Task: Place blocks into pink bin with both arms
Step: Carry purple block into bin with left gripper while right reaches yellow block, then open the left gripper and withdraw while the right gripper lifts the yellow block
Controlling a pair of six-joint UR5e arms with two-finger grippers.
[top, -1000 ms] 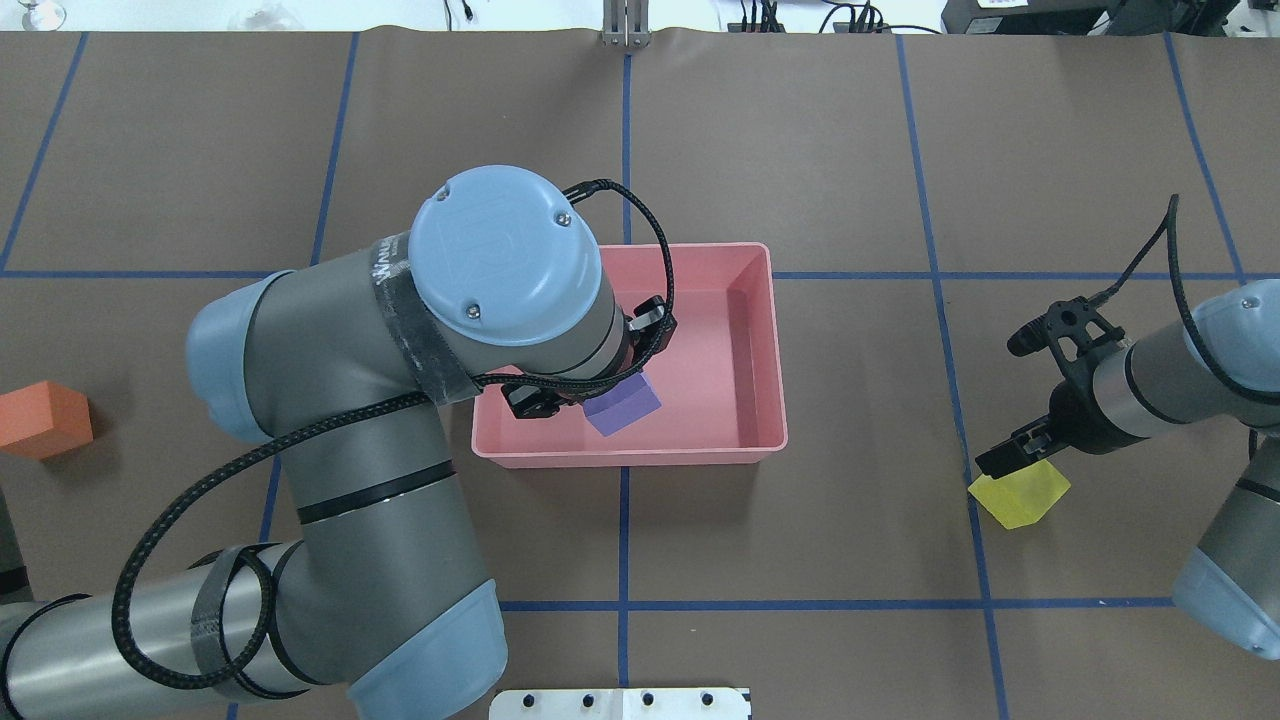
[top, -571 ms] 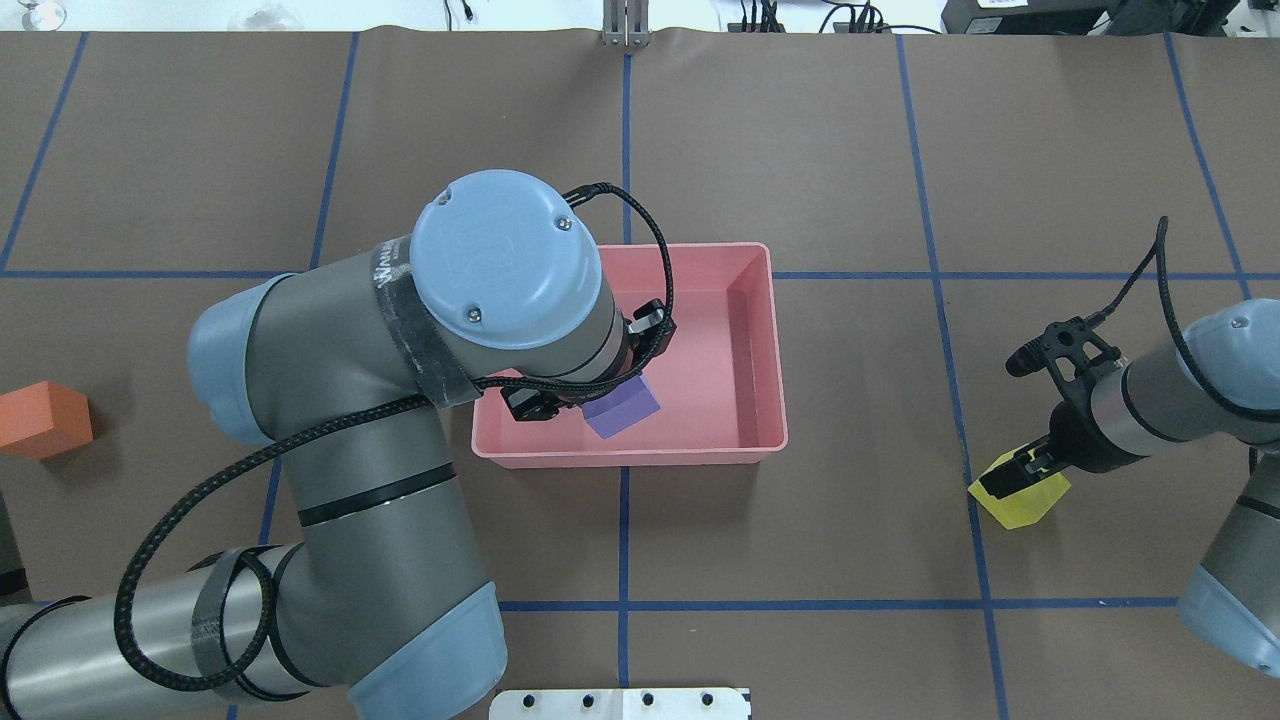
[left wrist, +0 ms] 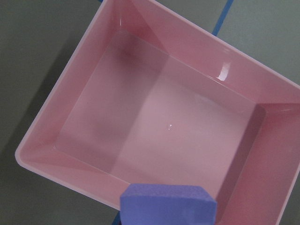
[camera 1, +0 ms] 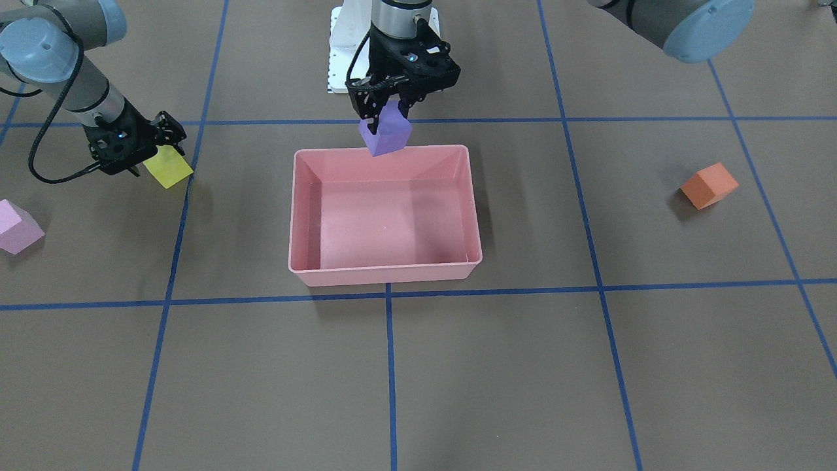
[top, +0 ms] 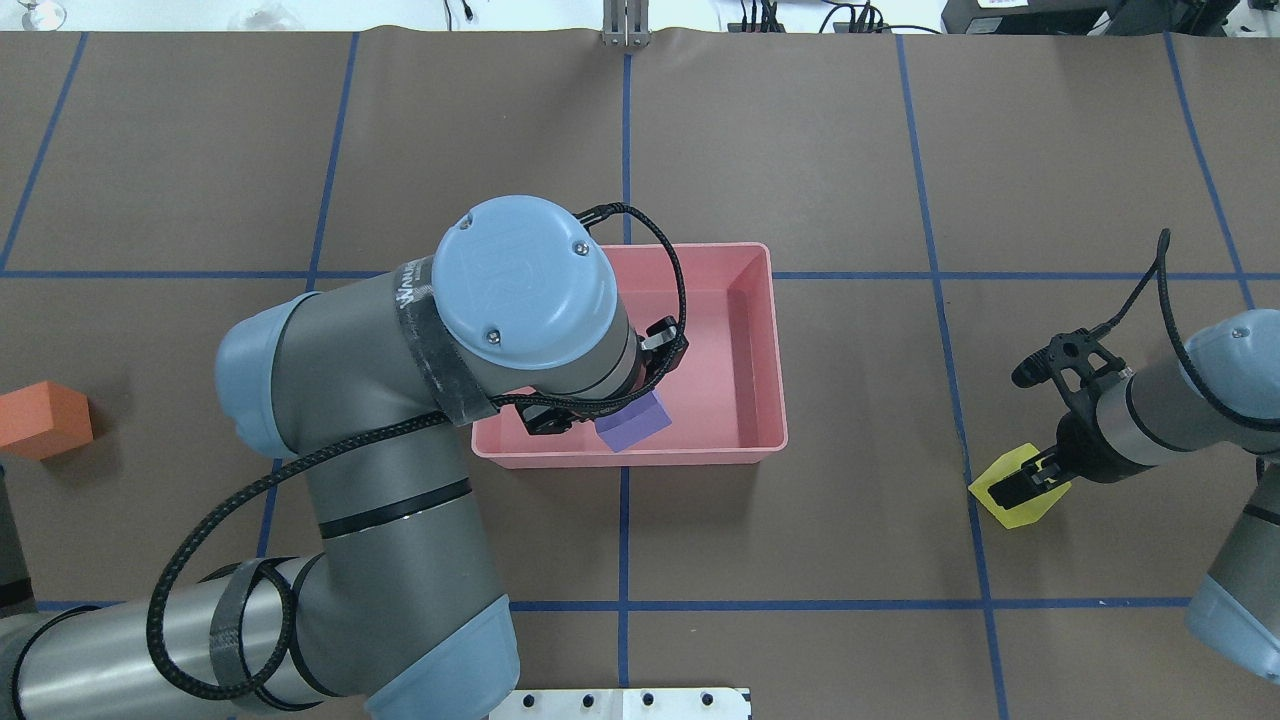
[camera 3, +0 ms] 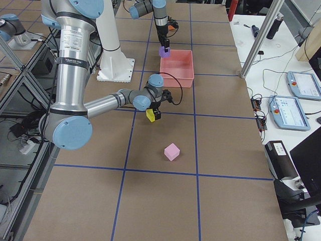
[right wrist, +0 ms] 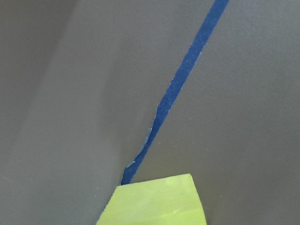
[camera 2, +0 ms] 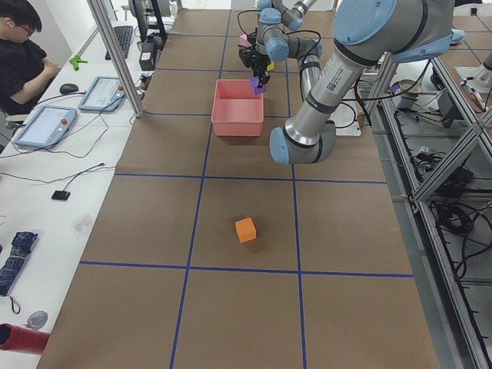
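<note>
My left gripper point(camera 1: 390, 108) is shut on the purple block point(camera 1: 386, 135) and holds it above the pink bin's point(camera 1: 386, 271) edge nearest the robot. The purple block point(top: 633, 425) and the bin point(top: 762, 350) also show in the overhead view, and the bin looks empty in the left wrist view point(left wrist: 93, 61). My right gripper point(top: 1020, 486) is down at the yellow block point(top: 1025, 508), which rests on the table with the jaws at its sides. The yellow block point(right wrist: 154, 201) fills the bottom of the right wrist view. The orange block point(camera 1: 709, 185) and the light pink block point(camera 1: 16, 227) lie alone on the table.
Brown paper with blue tape lines covers the table point(camera 1: 588, 366). The white base pedestal point(camera 1: 340, 46) stands behind the bin. An operator point(camera 2: 23, 54) sits at a side desk with tablets. The orange block point(top: 45, 420) is far on my left.
My right gripper has come down onto the yellow block, which has not moved. My left arm has shifted slightly toward the robot side with the purple block.
</note>
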